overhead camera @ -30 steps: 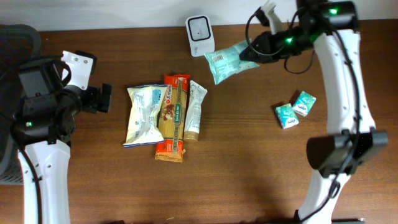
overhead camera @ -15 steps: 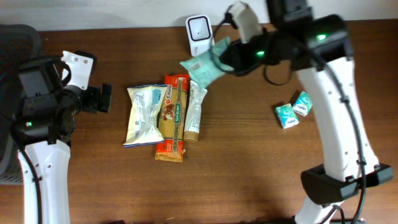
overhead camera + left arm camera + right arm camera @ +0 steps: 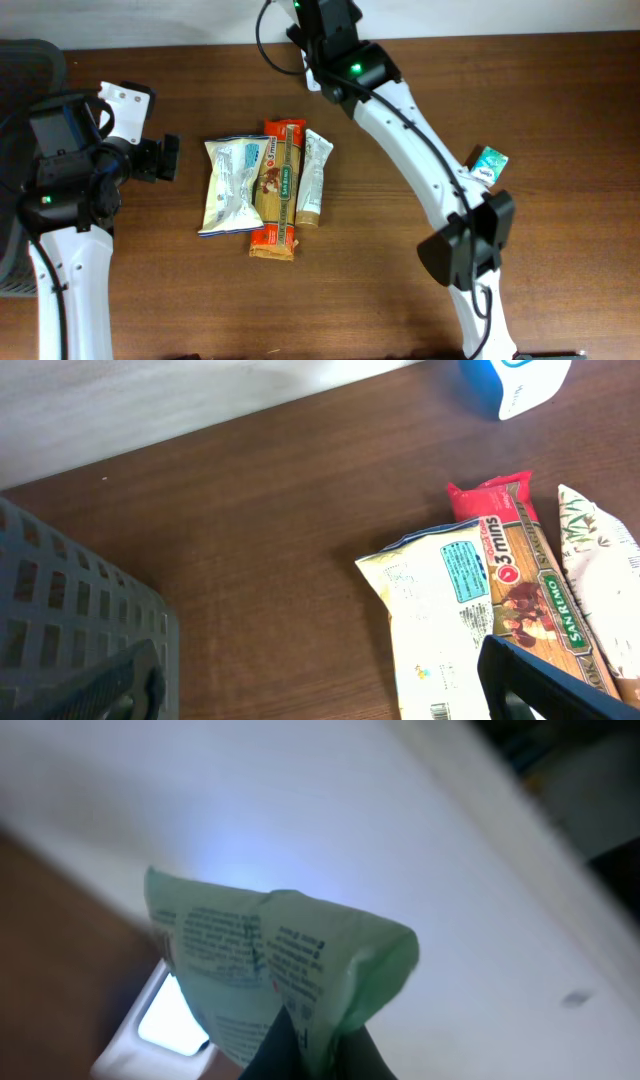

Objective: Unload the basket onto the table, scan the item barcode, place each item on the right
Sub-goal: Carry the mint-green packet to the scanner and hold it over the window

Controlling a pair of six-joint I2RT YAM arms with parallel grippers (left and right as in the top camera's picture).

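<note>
From above, the left claw (image 3: 167, 158) sits at the left side of the worktop (image 3: 350, 300), its jaws spread wide and holding nothing. In the middle lie three packs touching side by side: a pale snack bag (image 3: 228, 185), a red pasta pack (image 3: 277, 190) and a cream tube (image 3: 313, 178). The right arm (image 3: 400, 110) reaches from the near edge to the far edge, and its head there hides its claw and whatever it carries. A teal packet (image 3: 489, 164) lies just beside that arm on the right.

The left wrist camera shows its own fingers far apart at the bottom corners, one over grey mesh and the other over the packs. The three packs lie ahead to the right, the scanner (image 3: 515, 382) stands beyond them at the far edge, and a grey mesh (image 3: 60, 620) fills the lower left.

In the right wrist camera, the right claw (image 3: 305, 1055) is pinched tight on the bottom edge of the green pouch (image 3: 270, 970), which is held up off the worktop. The scanner's lit window shows just beside the pouch, low on the left, with a white wall (image 3: 300, 810) behind.
</note>
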